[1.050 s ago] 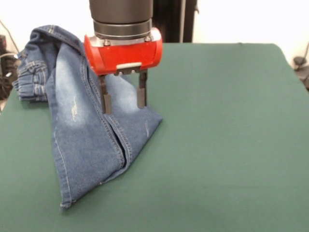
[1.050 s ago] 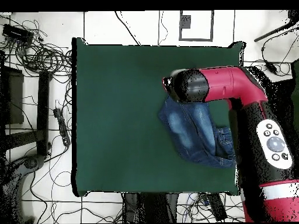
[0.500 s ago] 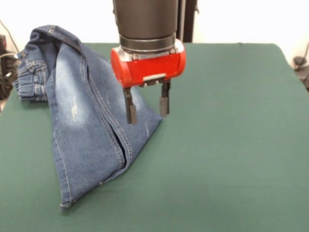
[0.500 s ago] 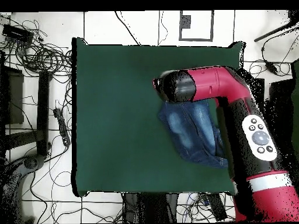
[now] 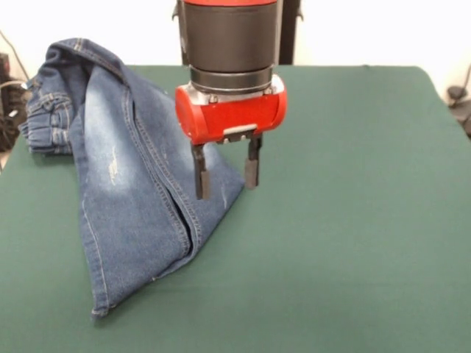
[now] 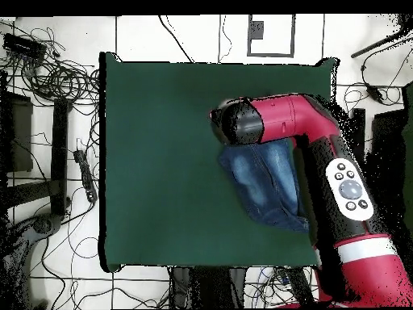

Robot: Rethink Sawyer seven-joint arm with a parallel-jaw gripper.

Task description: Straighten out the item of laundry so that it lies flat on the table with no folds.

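Observation:
The item of laundry (image 5: pixel 125 198), a small pair of blue denim jeans with pale faded patches, lies folded over itself on the left part of the dark green table (image 5: pixel 346 220). Its waistband end is bunched at the far left. My gripper (image 5: pixel 227 178) hangs open and empty well above the jeans' right-hand corner, its two dark fingers (image 5: pixel 200 181) pointing down. In the overhead view the jeans (image 6: pixel 262 182) lie toward the table's right side, and the arm's red and black head (image 6: pixel 238 125) covers their top edge and hides the fingers.
The table (image 6: pixel 161 161) spreads wide and bare to the left of the jeans in the overhead view. Cables and black stands (image 6: pixel 56 145) lie on the floor beyond that edge. The arm's red link (image 6: pixel 347 194) runs along the table's right edge.
The gripper has shifted right across the jeans, from over their middle to their right-hand corner, and dropped slightly. It stayed open. The jeans have not moved.

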